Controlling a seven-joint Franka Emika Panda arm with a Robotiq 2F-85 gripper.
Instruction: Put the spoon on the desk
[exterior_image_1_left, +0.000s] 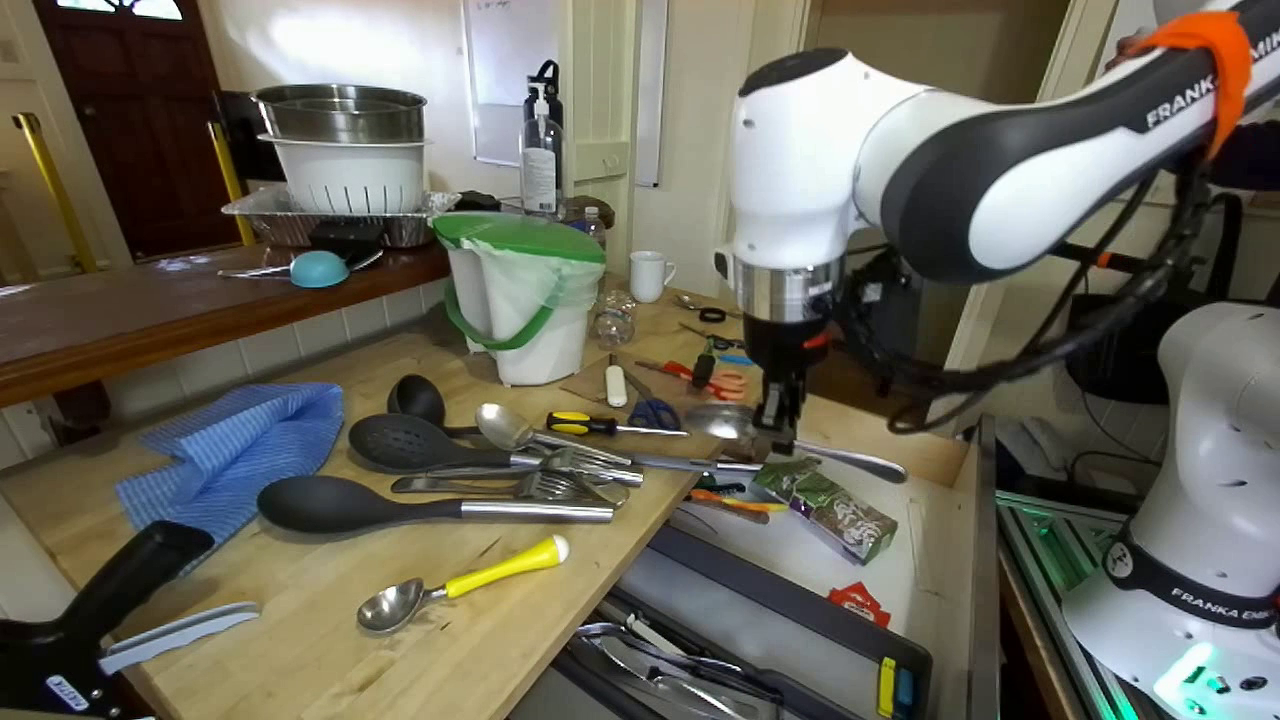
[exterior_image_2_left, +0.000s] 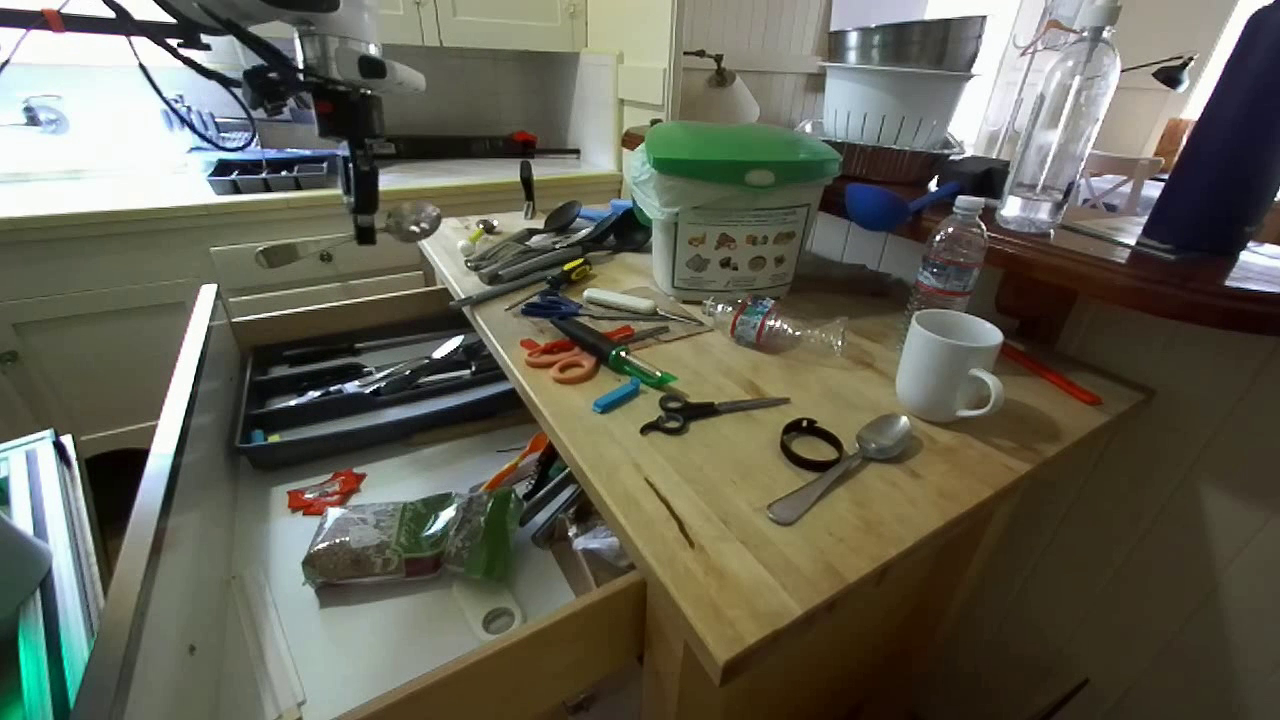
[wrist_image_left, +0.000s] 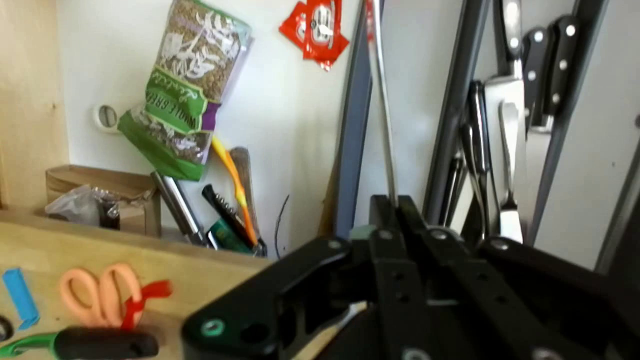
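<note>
My gripper is shut on a metal spoon and holds it in the air by the handle. In an exterior view the gripper and the spoon hang above the open drawer, with the bowl toward the desk side. In the wrist view the thin handle rises from between the closed fingertips; the bowl is hidden. The pale wood desk shows in both exterior views, and its edge shows at lower left in the wrist view.
The open drawer holds a cutlery tray, a lentil bag and red packets. On the desk are black utensils, a yellow-handled scoop, a green-lidded bin, scissors, a mug and another spoon.
</note>
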